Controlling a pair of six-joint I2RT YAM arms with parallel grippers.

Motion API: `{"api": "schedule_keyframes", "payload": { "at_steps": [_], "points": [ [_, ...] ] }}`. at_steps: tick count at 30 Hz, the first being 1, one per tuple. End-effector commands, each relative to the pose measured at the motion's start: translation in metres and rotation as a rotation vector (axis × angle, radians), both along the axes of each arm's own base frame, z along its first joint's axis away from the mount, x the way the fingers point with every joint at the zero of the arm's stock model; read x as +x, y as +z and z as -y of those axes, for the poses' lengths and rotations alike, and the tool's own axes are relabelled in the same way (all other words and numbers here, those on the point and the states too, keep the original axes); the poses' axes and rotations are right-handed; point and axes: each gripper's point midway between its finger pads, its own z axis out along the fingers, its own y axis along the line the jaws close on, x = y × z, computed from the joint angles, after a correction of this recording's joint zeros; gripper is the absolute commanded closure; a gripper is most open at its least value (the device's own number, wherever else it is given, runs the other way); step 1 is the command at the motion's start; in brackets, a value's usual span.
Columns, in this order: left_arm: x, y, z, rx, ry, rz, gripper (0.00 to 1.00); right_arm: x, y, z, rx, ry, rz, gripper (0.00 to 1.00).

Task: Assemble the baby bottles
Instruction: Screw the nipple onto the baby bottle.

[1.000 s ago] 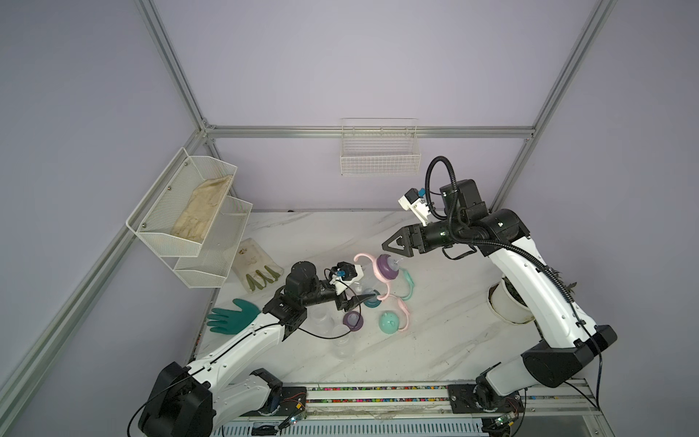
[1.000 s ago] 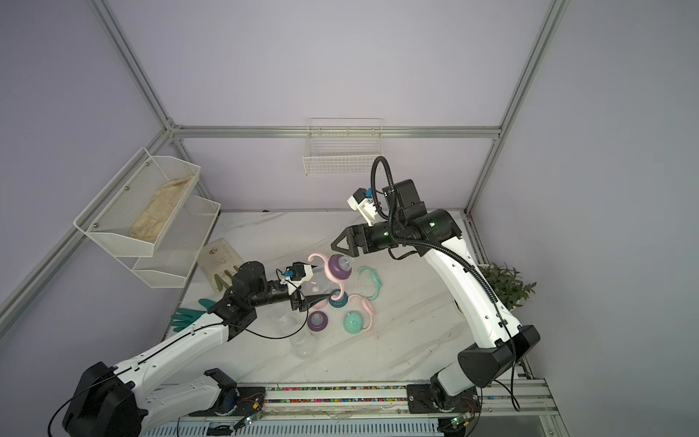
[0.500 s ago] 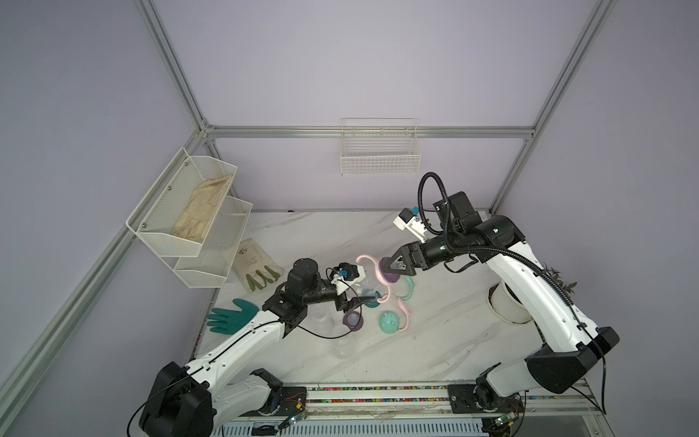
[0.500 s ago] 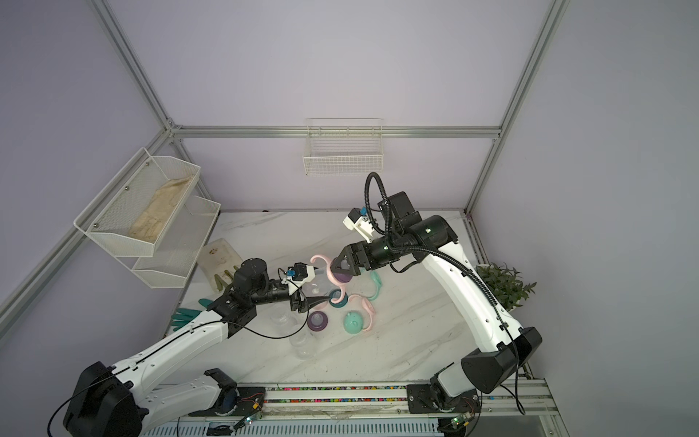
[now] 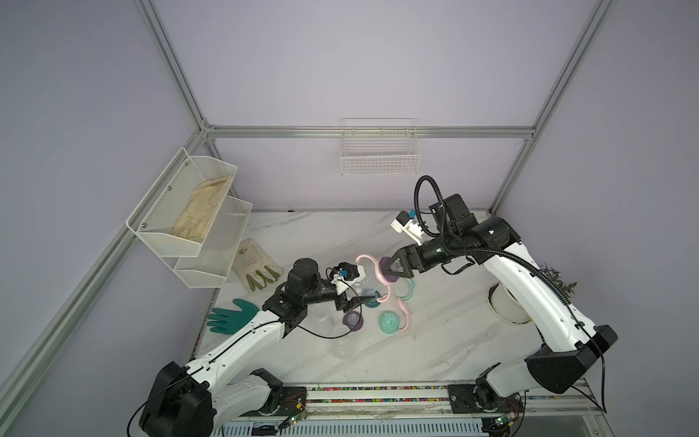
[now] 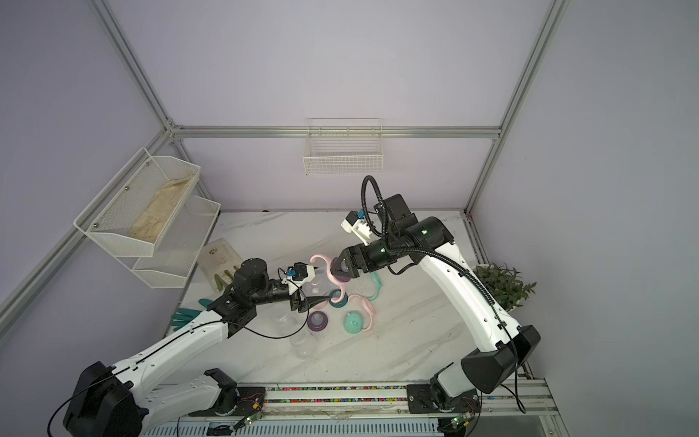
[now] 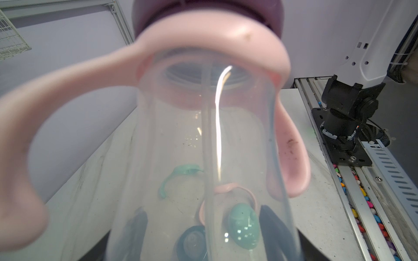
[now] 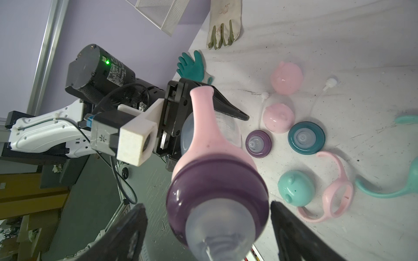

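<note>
A white marble table point(image 5: 435, 340) sits inside a lilac-walled, aluminium-framed cell. Nearest the front rail rests a bare clear bottle point(image 5: 340, 342), with a second bare bottle point(image 5: 321, 317) just behind it, under the left arm.

Beyond these lie a loose purple collar point(image 8: 258, 143), a mint dome cap point(image 8: 296, 187) and a spare pink ring point(image 8: 339, 167). A teal collar point(image 8: 306, 137), two pink dome caps point(image 8: 279, 117) with thin straws point(image 8: 316, 99) and a mint ring point(image 8: 384, 193) lie around them.

Above this scatter, the left gripper point(image 7: 203, 232) is clamped on the body of the held bottle point(image 7: 203, 158), off the table. It carries a fitted pink ring point(image 7: 203, 38) and a fitted purple collar point(image 8: 217, 187) with its nipple. The right gripper point(image 5: 394, 269) has its jaws apart, one on either side of that collar, not closed on it.

Farther back a beige glove point(image 5: 257, 265) lies on the table, and a wire basket point(image 5: 380, 155) hangs on the rear wall.
</note>
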Motion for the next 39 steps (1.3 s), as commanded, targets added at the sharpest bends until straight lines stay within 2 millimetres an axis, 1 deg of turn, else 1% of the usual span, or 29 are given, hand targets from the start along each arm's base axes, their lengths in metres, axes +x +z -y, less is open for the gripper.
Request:
{"api": "schedule_keyframes", "payload": {
  "at_steps": [1,5,15,23,25,30,33,35,39],
  "points": [
    [0.003,0.046,0.003,-0.062,-0.012,0.117,1.0,0.007,-0.002,-0.003,-0.005,-0.009,0.025,0.14],
    [0.002,0.046,0.003,-0.064,-0.011,0.119,1.0,0.008,-0.001,-0.005,0.007,-0.01,0.02,0.17],
    [0.004,0.048,0.004,-0.065,-0.011,0.122,1.0,0.007,-0.006,-0.008,0.016,-0.005,0.003,0.18],
    [0.005,0.048,0.003,-0.064,-0.004,0.119,1.0,0.007,-0.011,-0.009,0.016,-0.003,-0.011,0.23],
    [0.005,0.05,0.003,-0.066,-0.004,0.122,1.0,0.006,-0.012,-0.009,0.02,0.001,-0.014,0.26],
    [0.007,0.05,0.002,-0.062,0.009,0.131,1.0,0.007,-0.014,-0.012,0.032,0.003,-0.031,0.44],
    [0.014,0.049,-0.001,-0.045,0.051,0.167,1.0,0.008,-0.019,-0.014,0.039,0.002,-0.05,0.5],
    [0.022,0.046,-0.005,-0.024,0.098,0.204,1.0,0.009,-0.02,-0.016,0.046,0.0,-0.054,0.54],
    [0.034,0.049,-0.013,0.001,0.19,0.285,1.0,0.014,-0.022,-0.02,0.062,0.0,-0.052,0.61]
  ]
}}
